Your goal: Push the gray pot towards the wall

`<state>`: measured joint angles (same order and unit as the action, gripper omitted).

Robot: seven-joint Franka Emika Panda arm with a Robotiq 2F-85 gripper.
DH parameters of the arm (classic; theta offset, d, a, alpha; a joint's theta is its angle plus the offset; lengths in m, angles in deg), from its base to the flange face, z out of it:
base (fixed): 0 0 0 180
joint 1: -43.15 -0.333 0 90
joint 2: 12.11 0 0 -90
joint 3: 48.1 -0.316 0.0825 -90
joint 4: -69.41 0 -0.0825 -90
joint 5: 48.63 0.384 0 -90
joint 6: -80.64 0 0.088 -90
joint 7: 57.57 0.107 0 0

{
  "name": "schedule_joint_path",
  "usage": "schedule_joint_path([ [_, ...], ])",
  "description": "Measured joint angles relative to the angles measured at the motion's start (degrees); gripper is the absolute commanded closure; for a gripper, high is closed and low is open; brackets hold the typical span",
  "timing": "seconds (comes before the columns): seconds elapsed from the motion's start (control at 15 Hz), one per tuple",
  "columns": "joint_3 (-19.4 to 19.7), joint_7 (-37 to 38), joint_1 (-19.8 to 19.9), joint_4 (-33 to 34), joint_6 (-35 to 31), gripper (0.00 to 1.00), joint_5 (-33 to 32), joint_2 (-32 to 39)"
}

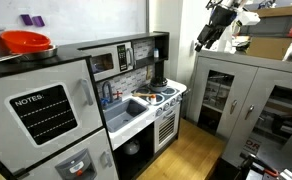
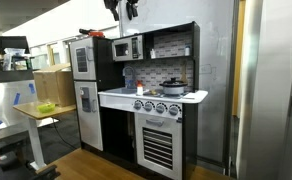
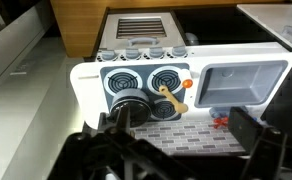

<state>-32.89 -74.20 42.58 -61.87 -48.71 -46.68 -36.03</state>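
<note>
Pot [image 3: 129, 108]: sat on a back burner of the stove [image 3: 144, 85], near the tiled wall [image 3: 181, 137].
Gripper [image 2: 124, 12]: hung high above the toy kitchen, well apart from the pot; in the wrist view its jaws stood wide apart, holding nothing.
Beside the pot: a wooden utensil [image 3: 167, 100] lay on the neighbouring back burner, to the pot's side rather than between pot and wall.
Further off: sink [image 3: 244, 82] beside the stove; microwave [image 2: 127, 47] above the counter; red bowl [image 1: 26, 42] atop the fridge [image 1: 46, 110].
Counts: one pot, one utensil on the stove, one red bowl, one sink, one microwave, one bare front burner.
</note>
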Motion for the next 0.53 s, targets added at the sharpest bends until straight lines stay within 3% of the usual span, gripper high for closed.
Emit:
schedule_joint_path([
  [0.53,0.56,-0.77,0.19,-0.25,-1.3,0.0,0.75,2.14],
])
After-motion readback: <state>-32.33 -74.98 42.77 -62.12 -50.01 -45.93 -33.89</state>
